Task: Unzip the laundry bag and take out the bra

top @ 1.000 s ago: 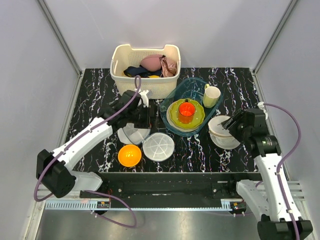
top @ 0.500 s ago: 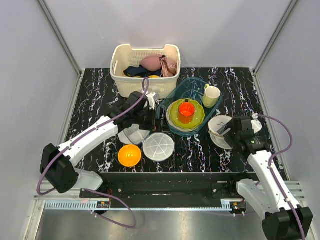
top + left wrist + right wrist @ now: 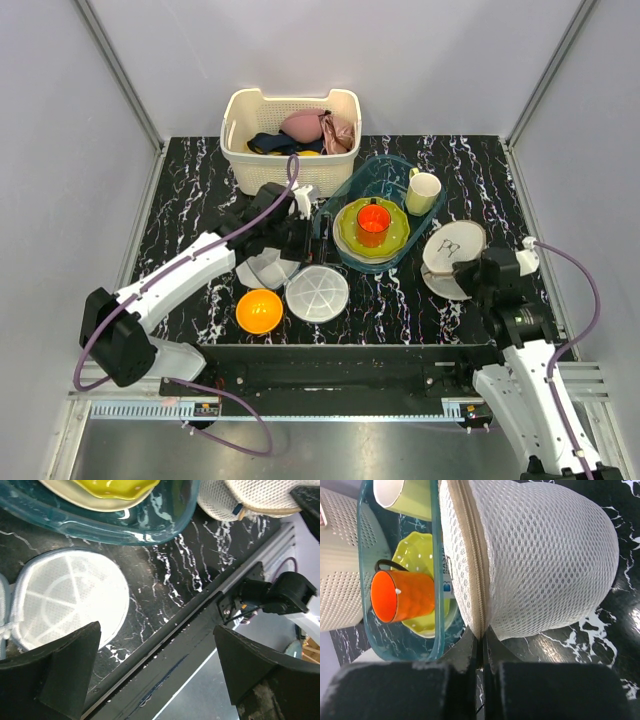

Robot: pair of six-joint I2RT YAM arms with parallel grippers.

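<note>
Top external view: the laundry bag sits toward the 3 o'clock side of the table, tipped up so its round face with the small black logo shows, just beside the clear teal tray. The right gripper meets the bag at the bag's 5 o'clock edge.

From the right wrist, the bag fills the frame at the gripper's 12 o'clock, and its zip is closed. The zipped seam between the two mesh domes runs straight down into the fingers, which are pinched tight together on that seam. What the bag holds cannot be made out through the mesh.

The left gripper hangs near the table's centre with its jaws spread wide and nothing between them. It is at the tray's 9 o'clock side, well apart from the bag. Its wrist camera looks down on a white ribbed round dish.

At the table's 12 o'clock a cream basket holds a dark blue garment and a pink padded bra. An orange cup stands on a yellow-green plate in the tray
</note>
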